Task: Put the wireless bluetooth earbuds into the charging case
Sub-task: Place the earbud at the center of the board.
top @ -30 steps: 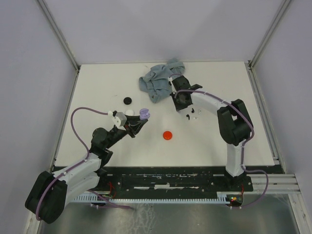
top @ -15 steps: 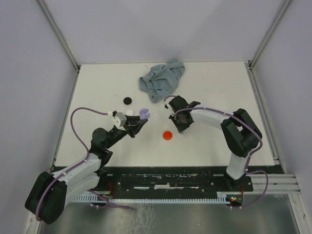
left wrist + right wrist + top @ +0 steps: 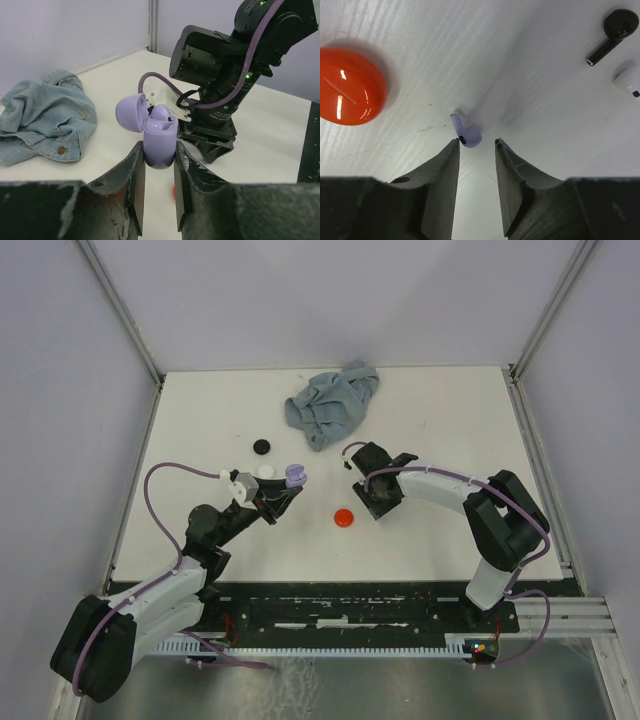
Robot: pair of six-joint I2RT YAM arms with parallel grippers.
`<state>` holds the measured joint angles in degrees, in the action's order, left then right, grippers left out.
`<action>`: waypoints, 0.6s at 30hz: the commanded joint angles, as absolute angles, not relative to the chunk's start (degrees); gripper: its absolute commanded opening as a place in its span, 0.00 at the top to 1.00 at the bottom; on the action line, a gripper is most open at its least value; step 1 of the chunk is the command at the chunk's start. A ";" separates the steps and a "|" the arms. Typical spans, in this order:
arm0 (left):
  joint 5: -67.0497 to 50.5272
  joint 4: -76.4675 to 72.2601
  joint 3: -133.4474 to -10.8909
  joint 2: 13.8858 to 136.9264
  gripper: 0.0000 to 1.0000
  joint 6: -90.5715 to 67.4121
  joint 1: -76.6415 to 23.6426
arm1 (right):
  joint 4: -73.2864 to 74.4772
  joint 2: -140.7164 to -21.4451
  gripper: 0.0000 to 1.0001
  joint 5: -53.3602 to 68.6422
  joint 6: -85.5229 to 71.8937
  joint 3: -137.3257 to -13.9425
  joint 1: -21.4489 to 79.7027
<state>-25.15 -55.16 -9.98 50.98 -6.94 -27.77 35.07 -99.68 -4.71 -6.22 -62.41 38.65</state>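
Two jaws of the right gripper point(image 3: 477, 150) stand a narrow gap apart, with nothing clamped between them. It points down at the table point(image 3: 545, 125).

Key relation: the lilac earbud point(image 3: 467, 133) lies flat on the table just ahead of the fingertips, a little toward the left finger rather than centred in the gap. Its bulb end is nearest the tips. Its stem slants away from them, up and to the left in the wrist view, so the long axis runs oblique to the closing line of the jaws.

Judgement: the right arm is the one to pick. It needs a small advance and a slight sideways correction before closing.

Left gripper point(image 3: 159, 155): clamped on the lower half of the lilac charging case point(image 3: 161, 135), lid hinged back and cavity facing up. The case is raised off the table, well to the left of the right gripper.

Surroundings:
- A red disc point(image 3: 350, 85) sits near the earbud, between it and the case side.
- A black earbud point(image 3: 615, 30) and a white earbud point(image 3: 630, 80) lie close together on the other side.
- A denim cloth point(image 3: 330, 405) and a black disc point(image 3: 262, 446) are farther back.

Nothing touches the lilac earbud. The red disc is the nearest obstacle.
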 commanded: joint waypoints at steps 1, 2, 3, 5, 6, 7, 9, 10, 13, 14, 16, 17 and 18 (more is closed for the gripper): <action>-25.07 -57.30 -10.09 50.45 0.97 -6.15 -27.93 | 36.32 -97.14 0.56 -7.74 -4.61 -62.00 39.07; -25.12 -57.30 -10.11 50.54 0.97 -6.09 -27.95 | 36.52 -97.31 0.56 -8.20 -4.42 -62.09 39.01; -25.13 -57.35 -10.11 50.60 0.97 -6.08 -27.87 | 36.67 -97.65 0.56 -8.74 -4.26 -62.14 38.99; -25.07 -57.39 -10.11 50.74 0.97 -6.00 -27.92 | 36.86 -98.14 0.55 -10.22 -4.22 -62.44 39.05; -25.07 -57.33 -10.10 50.80 0.97 -5.92 -27.87 | 36.84 -98.24 0.55 -10.99 -4.37 -62.61 38.96; -25.01 -57.32 -10.11 50.78 0.97 -5.82 -27.91 | 36.91 -98.26 0.55 -11.85 -4.52 -62.70 38.96; -24.95 -57.23 -10.11 50.72 0.97 -5.76 -27.88 | 37.10 -98.18 0.54 -13.78 -4.78 -62.96 39.01; -24.94 -57.17 -10.11 50.68 0.97 -5.70 -27.92 | 37.38 -98.13 0.54 -14.54 -4.95 -63.12 38.95; -24.99 -56.91 -10.02 50.56 0.97 -5.62 -27.88 | 38.39 -97.47 0.53 -14.13 -5.31 -64.21 38.98; -24.93 -56.87 -10.04 50.54 0.97 -5.61 -27.94 | 38.74 -96.95 0.52 -13.85 -5.82 -64.56 38.95; -24.91 -56.73 -10.11 50.49 0.97 -5.52 -27.88 | 39.80 -95.97 0.51 -13.92 -8.02 -65.30 38.95; -24.94 -56.57 -10.17 50.38 0.97 -5.54 -27.91 | 40.46 -95.50 0.51 -14.28 -9.76 -65.73 38.98; -24.96 -56.40 -10.19 50.25 0.97 -5.54 -27.92 | 41.21 -94.88 0.51 -14.57 -13.11 -66.16 38.96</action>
